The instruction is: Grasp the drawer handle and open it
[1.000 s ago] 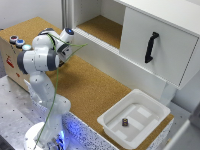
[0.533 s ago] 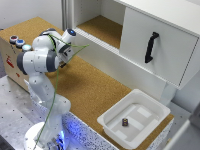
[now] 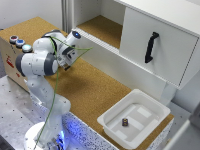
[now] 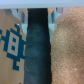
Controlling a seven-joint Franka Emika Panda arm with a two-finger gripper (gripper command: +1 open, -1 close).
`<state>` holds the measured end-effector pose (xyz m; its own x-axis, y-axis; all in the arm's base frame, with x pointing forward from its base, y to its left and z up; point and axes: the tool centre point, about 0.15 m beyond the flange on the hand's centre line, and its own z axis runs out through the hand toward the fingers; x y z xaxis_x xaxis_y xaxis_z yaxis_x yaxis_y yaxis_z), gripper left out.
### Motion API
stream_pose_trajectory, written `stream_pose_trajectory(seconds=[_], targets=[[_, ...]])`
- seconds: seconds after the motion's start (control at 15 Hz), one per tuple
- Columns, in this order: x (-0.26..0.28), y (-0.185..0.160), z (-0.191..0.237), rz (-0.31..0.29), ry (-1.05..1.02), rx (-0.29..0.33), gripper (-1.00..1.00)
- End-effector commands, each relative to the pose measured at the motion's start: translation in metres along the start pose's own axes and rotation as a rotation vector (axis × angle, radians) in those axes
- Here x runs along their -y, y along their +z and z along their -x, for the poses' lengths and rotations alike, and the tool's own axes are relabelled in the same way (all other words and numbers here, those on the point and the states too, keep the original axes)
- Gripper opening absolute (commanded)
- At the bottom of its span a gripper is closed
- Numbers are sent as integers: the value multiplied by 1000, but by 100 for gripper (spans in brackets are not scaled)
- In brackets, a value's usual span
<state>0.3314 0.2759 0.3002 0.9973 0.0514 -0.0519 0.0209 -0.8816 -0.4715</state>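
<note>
My fingers (image 3: 64,64), spread unclear, most likely hold something dark, well apart from the drawer handle (image 3: 151,47) ahead.

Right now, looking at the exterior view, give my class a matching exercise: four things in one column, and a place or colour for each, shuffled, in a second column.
Things:
1. drawer handle
2. white tray
3. small dark object
4. robot arm

Descriptions:
A. lies inside the tray
B. black bar on the white drawer front
C. sits on the cork surface below the drawer, toward the view's right
D. stands at the view's left, well away from the handle

Pairs: 1-B, 2-C, 3-A, 4-D
</note>
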Motion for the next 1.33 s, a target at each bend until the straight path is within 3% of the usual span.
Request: stream_pose_trajectory(seconds=[0.0, 0.67, 1.27], targets=[[-50, 3, 9, -47, 26, -71, -100], [-96, -16, 9, -50, 99, -123, -100], [-128, -36, 2, -26, 107, -129, -100]])
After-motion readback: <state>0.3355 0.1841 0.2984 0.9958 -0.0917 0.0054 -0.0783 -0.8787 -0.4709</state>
